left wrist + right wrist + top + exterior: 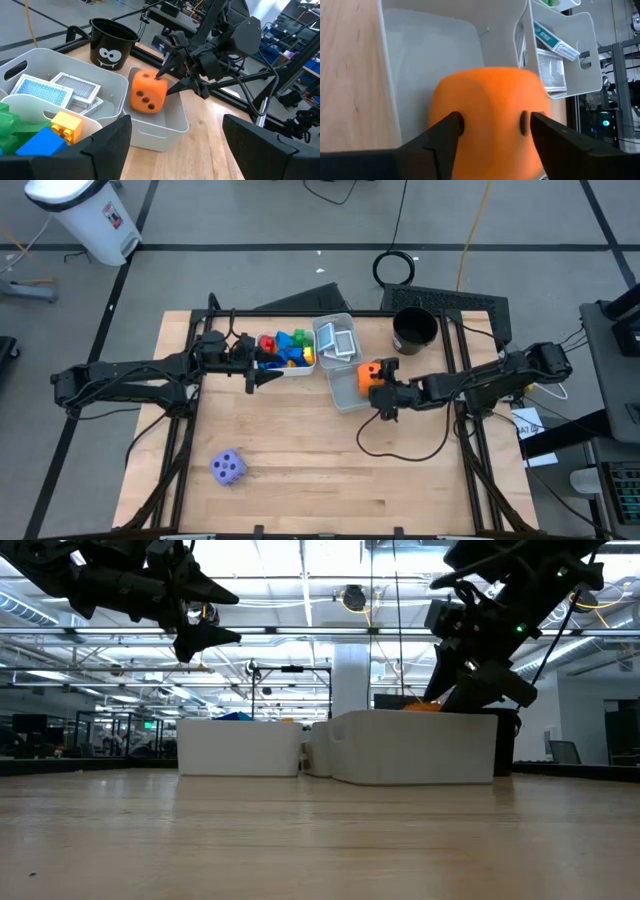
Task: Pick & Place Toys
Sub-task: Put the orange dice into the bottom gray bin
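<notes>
From above, the right gripper (378,387) sits at the rim of a grey plastic bin (343,392) with the rounded orange die (369,374) at its fingertips, the purple die (228,468) far off on bare wood, and the left gripper (262,368) over a white bin (290,369) of bright blocks (286,348), jaws apart on nothing. At table height the white bin walls hide nearly all contents, only bits of blue and orange showing. Past the right wrist the smooth die fills the view between both fingers (440,137), which seem barely parted from it, so whether they grip it I cannot tell.
</notes>
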Robot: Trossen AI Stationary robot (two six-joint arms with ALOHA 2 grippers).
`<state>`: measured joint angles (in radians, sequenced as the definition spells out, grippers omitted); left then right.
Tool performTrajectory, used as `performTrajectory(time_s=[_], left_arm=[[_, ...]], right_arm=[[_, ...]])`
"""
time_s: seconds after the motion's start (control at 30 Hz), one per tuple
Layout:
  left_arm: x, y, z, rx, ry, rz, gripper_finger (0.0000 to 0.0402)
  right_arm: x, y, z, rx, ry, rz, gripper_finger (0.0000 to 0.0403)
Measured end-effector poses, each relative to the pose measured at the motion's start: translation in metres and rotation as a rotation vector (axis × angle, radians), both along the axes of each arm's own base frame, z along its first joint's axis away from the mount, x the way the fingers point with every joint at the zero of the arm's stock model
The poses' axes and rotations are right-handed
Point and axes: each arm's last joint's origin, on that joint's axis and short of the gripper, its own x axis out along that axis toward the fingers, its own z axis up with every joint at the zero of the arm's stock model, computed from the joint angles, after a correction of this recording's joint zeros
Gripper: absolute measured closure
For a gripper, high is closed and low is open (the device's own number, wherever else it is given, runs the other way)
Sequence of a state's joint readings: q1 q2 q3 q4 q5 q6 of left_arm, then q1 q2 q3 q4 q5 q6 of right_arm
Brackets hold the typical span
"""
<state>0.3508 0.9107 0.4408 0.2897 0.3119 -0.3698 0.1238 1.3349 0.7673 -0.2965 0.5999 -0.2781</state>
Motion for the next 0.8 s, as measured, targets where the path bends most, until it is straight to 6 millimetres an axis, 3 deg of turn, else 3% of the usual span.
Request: performTrajectory(time_s=[0.23,0.47,0.63,0.8], left_arm=[[0.000,0.000,0.000,0.000,0.000,0.000,0.0082],[0.000,0.000,0.000,-0.001,0.000,0.000,0.0082],[0.000,0.000,0.002,0.007,-0.023,0.001,0.0082],[0.001,0.001,0.006,0.040,-0.062,0.007,0.0082]], right_arm=[[-0.005,0.000,0.012,0.041,-0.082,-0.033,0.0138],[-0.004,0.003,0.032,0.185,-0.277,-0.024,0.0135],[0.015,-0.002,0.037,0.353,-0.262,-0.043,0.0169],[0.042,-0.015,0.038,0.377,-0.198,-0.031,0.0260]])
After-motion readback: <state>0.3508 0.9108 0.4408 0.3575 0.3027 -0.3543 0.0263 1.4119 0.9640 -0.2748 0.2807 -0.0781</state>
